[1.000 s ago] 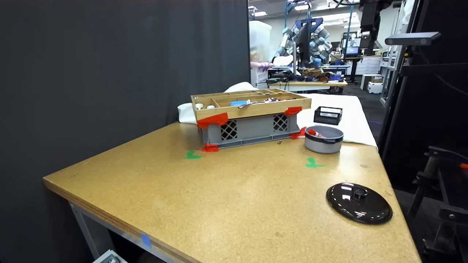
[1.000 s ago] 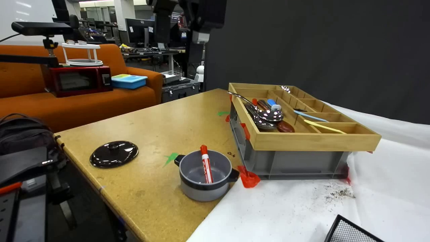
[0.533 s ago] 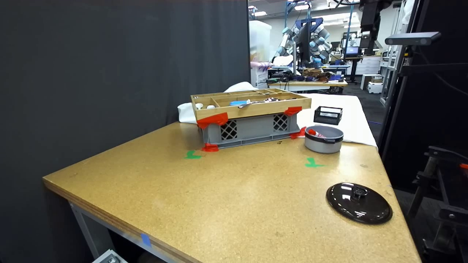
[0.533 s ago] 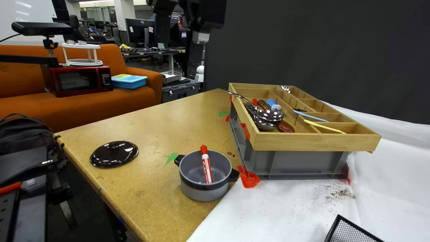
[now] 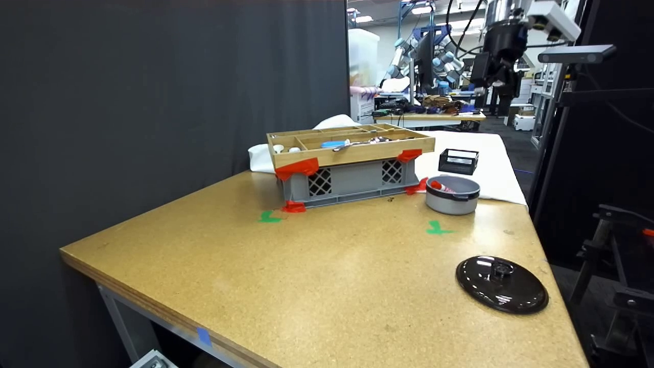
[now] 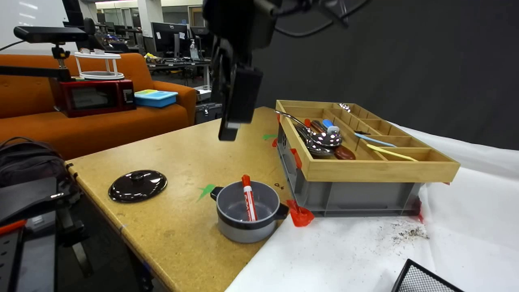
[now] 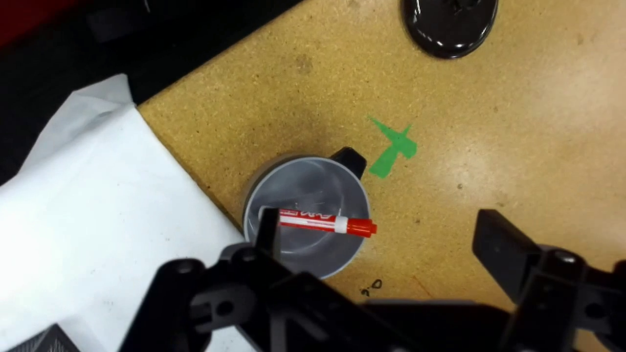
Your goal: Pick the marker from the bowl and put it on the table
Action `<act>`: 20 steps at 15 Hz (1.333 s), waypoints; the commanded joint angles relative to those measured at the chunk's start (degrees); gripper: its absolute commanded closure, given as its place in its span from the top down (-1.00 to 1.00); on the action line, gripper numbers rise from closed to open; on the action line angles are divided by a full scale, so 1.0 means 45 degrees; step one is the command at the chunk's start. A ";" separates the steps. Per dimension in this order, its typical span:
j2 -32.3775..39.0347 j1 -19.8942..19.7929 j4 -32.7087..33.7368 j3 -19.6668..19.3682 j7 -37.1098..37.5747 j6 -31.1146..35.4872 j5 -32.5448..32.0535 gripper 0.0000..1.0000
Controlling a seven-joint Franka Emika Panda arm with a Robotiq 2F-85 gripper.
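The red marker with a white band leans inside the grey bowl, its red cap end over the rim. The marker (image 5: pixel 440 186) (image 6: pixel 249 198) (image 7: pixel 313 220) and the bowl (image 5: pixel 451 205) (image 6: pixel 246 233) (image 7: pixel 308 183) show in all views. The bowl stands on the tan table (image 5: pixel 306 266) (image 6: pixel 190 150) (image 7: pixel 450 127) by the white sheet. My gripper (image 5: pixel 491 102) (image 6: pixel 229 121) (image 7: pixel 379 220) is open and empty, in the air well above the table. In the wrist view one finger covers the marker's rear part; the other finger is over bare table.
A grey crate (image 5: pixel 352 181) (image 6: pixel 357 196) bearing a wooden tray (image 5: pixel 352 152) (image 6: pixel 377 172) of utensils stands beside the bowl. A black lid (image 5: pixel 503 286) (image 6: pixel 138 186) (image 7: pixel 450 24) lies near the table edge. A black mesh box (image 5: pixel 458 162) (image 6: pixel 421 280) is on the white sheet (image 7: pixel 112 210).
My arm and gripper have come lower and further into both exterior views, toward the bowl. The marker, the bowl and the other things have not moved.
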 commanded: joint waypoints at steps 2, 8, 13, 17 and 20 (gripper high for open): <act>0.1547 -0.0817 0.0223 0.0510 0.1333 0.0945 0.1889 1.00; 0.2370 -0.1597 -0.0160 0.0664 0.2050 0.2898 0.4771 1.00; 0.2427 -0.1685 -0.0156 0.0801 0.2091 0.2941 0.5026 1.00; 0.2427 -0.1704 -0.0156 0.0808 0.2170 0.2960 0.5029 1.00; 0.3235 -0.1673 0.0250 0.0892 0.4163 0.3005 0.6063 1.00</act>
